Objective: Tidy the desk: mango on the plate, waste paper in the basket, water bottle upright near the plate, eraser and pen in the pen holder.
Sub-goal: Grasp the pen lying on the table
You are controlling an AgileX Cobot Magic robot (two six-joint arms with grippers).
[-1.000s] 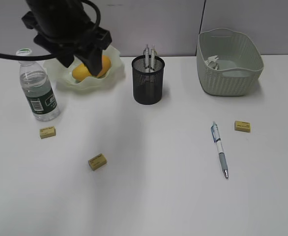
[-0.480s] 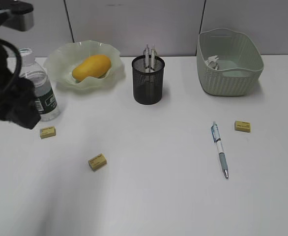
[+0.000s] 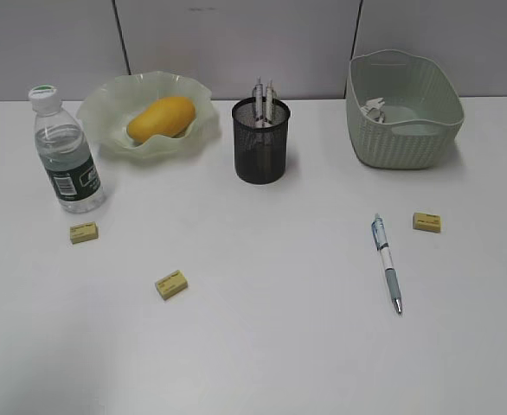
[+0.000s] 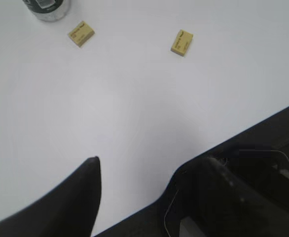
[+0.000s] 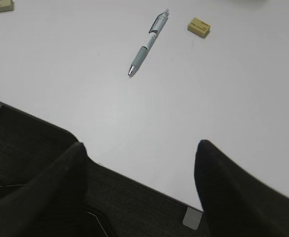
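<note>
The yellow-orange mango lay in the ruffled pale green plate, with the water bottle upright beside it. A pen and three erasers lay on the desk. Something pale, perhaps the waste paper, sat in the basket. Both the left gripper and the right gripper hung spread and empty over the desk's near edge.

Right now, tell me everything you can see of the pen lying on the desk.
The pen is a click type with a white upper barrel, a blue clip, a grey grip and a metal tip. It lies flat on the bare white desk, alone, tip toward the front edge, clip end toward the basket. An eraser sits apart to its right. Nothing touches it.
</note>
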